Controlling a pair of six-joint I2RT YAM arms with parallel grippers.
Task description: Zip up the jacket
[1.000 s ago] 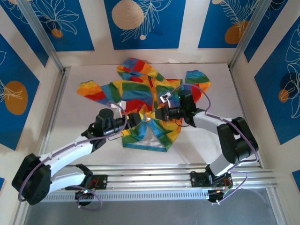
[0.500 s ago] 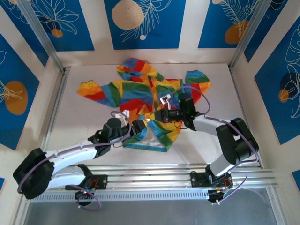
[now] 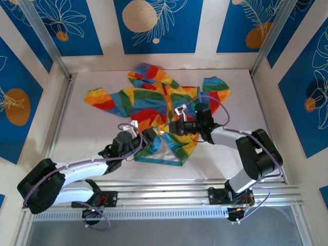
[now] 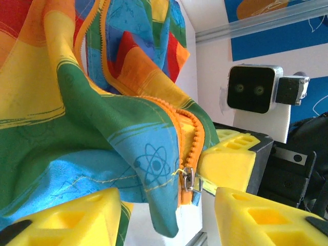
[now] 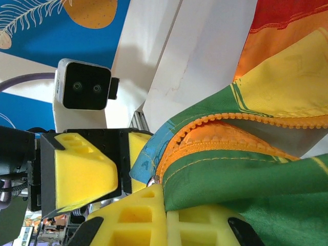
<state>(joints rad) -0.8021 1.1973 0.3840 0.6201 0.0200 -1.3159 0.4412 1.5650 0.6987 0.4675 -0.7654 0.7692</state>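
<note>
Garment: a small, hooded, rainbow-striped fabric jacket (image 3: 148, 100) lies spread on the white table top (image 3: 230, 148). Its hood points to the far wall and its hem to the arms, and the lower front is lifted into folds between the two grippers.
Fastening: the orange toothed zipper (image 4: 180, 123) stands unjoined above its small silver metal slider (image 4: 188, 180), which sits at the foot of the track by the hem corner.
Anchor hand: the right gripper (image 3: 175, 126), with yellow block pads, is clamped tight on the jacket's hem edge just beside the zipper foot.
Working hand: the left gripper (image 4: 169, 220) stands parted, one yellow pad on each side of the hanging hem corner and slider, closed on neither.
Change: within the last second the left arm has swung nearer the table's near edge and brought its gripper in low at the hem, jaws narrowing somewhat. The right gripper and the jacket have scarcely shifted.
Meaning: the left gripper appears to be lining up on the slider while the right steadies the hem. The upward pull is not yet begun, so the task seems to be at an early stage.
Risk: the closing pads may catch cloth rather than the slider.
</note>
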